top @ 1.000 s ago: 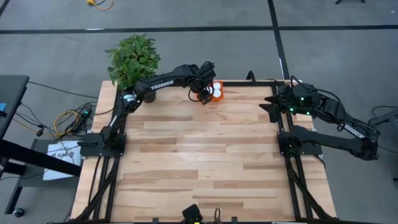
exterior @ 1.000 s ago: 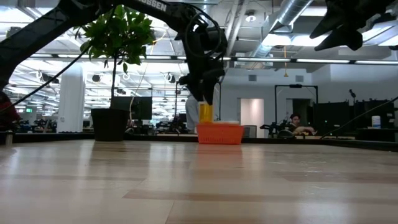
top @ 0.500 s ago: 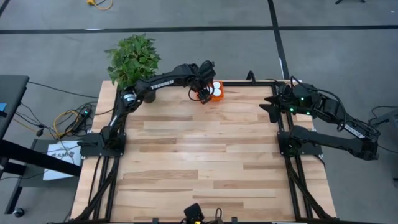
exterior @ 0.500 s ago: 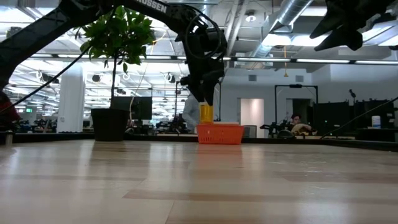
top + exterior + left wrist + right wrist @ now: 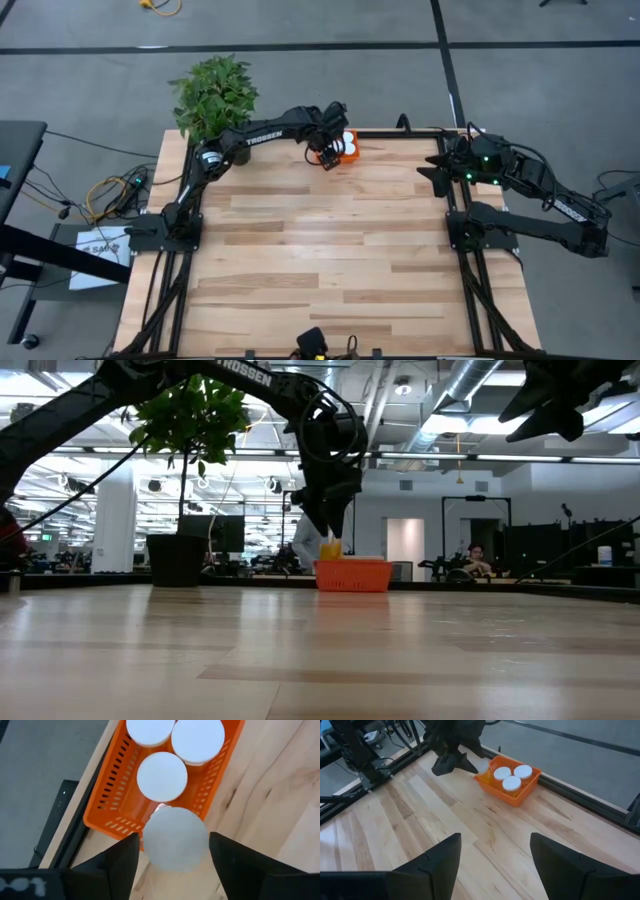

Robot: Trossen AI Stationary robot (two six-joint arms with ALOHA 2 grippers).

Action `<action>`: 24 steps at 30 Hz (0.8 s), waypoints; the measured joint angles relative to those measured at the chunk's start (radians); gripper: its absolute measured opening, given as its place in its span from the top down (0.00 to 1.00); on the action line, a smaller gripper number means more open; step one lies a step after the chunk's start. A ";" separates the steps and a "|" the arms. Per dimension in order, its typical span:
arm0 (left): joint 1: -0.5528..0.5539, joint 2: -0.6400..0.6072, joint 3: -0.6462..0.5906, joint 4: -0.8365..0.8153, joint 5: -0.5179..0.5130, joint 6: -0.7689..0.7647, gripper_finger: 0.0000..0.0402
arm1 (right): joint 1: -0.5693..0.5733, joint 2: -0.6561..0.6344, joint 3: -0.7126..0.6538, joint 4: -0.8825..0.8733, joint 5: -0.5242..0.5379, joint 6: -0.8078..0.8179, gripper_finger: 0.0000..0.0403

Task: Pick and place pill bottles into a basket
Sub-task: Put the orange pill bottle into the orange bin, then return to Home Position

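Fingers of the left gripper (image 5: 172, 862) clamp a pill bottle (image 5: 175, 838) by its sides; the left wrist view shows its white cap just over the near end of the basket (image 5: 104, 799), with the last free space directly beneath it. That same view reveals three bottles already standing in the basket (image 5: 161, 776), which the low view does not show at all: there only the orange wall of the basket (image 5: 354, 575) and a sliver of the held bottle's amber body (image 5: 330, 547) above its rim are visible. From overhead, the left gripper (image 5: 324, 153) covers the left end of the basket (image 5: 349, 156) at the table's far edge (image 5: 400, 134), and the caps are too small to count. The right wrist view shows the three caps (image 5: 512, 783) clearly, and the held bottle is in plain view at the tips of the left arm's dark fingers.

The right gripper (image 5: 436, 172) waits raised over the table's right edge, its fingers spread wide, well apart from the basket.

Compared with a second ago, the held bottle sits lower in the low view, its body now sunk nearer the basket rim. A potted plant (image 5: 212, 95) stands off the far left corner.
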 joint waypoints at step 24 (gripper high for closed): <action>-0.013 -0.005 0.176 -0.231 -0.005 -0.020 0.34 | 0.000 0.000 0.000 0.000 0.000 -0.002 0.42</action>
